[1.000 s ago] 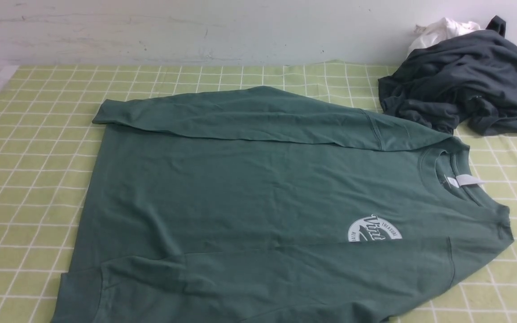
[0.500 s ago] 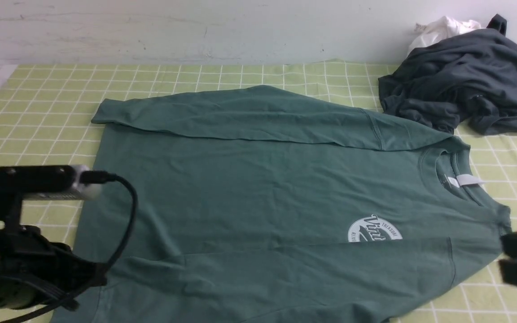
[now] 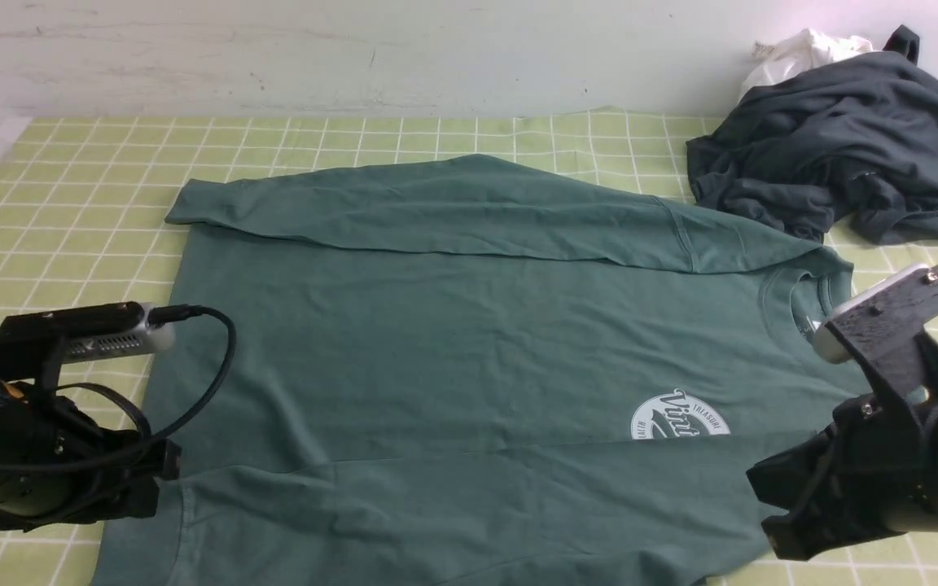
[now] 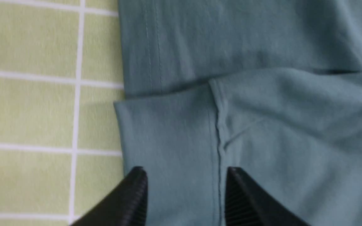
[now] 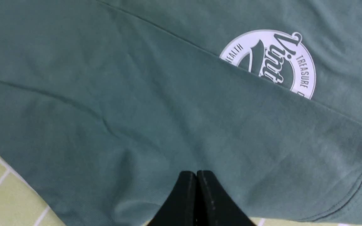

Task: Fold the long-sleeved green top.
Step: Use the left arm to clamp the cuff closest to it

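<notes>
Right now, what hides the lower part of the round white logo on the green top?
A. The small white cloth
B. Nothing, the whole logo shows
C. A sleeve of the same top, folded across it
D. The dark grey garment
C: the near sleeve of the green top lies across the logo and cuts off its lower half, while the grey garment and the white cloth lie apart at the back.
</notes>
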Action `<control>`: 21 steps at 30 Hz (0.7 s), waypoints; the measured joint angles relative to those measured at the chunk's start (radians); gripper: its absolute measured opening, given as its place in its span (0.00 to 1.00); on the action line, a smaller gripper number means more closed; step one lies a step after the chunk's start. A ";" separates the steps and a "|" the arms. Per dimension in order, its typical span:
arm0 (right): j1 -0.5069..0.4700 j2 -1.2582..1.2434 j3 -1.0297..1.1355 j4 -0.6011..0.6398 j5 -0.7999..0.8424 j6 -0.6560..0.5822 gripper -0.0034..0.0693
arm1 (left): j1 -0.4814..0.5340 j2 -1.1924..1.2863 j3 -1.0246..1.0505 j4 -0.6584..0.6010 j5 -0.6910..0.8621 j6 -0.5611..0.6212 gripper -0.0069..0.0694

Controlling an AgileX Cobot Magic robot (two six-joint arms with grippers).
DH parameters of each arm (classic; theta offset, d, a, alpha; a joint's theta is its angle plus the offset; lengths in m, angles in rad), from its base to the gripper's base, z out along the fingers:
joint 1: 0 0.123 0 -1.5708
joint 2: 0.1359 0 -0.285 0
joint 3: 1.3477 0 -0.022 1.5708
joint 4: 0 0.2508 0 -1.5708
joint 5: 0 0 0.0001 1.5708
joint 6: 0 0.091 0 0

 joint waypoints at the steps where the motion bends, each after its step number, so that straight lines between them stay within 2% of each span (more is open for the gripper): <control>1: 0.000 0.001 0.000 0.006 -0.002 -0.001 0.03 | 0.003 0.030 -0.010 0.012 -0.001 0.004 0.57; 5: 0.000 0.001 0.000 0.017 -0.003 -0.001 0.03 | 0.014 0.119 -0.033 0.074 -0.027 -0.034 0.60; 10: 0.000 0.002 0.000 0.019 -0.004 -0.001 0.03 | 0.029 0.231 -0.076 0.092 -0.032 -0.058 0.58; 13: 0.000 0.002 0.000 0.018 -0.004 -0.001 0.03 | 0.028 0.266 -0.108 0.089 -0.006 -0.058 0.49; 15: 0.000 0.002 0.000 0.018 -0.005 -0.001 0.03 | 0.028 0.272 -0.135 0.088 0.025 -0.058 0.35; 16: 0.000 0.002 0.000 0.018 -0.005 -0.001 0.03 | 0.028 0.272 -0.135 0.088 0.025 -0.058 0.34; 18: 0.000 0.002 0.000 0.014 -0.006 -0.001 0.03 | 0.029 0.259 -0.164 0.092 0.056 -0.048 0.17; 21: 0.000 0.002 0.000 0.010 -0.014 -0.001 0.03 | 0.029 0.218 -0.188 0.093 0.081 -0.028 0.10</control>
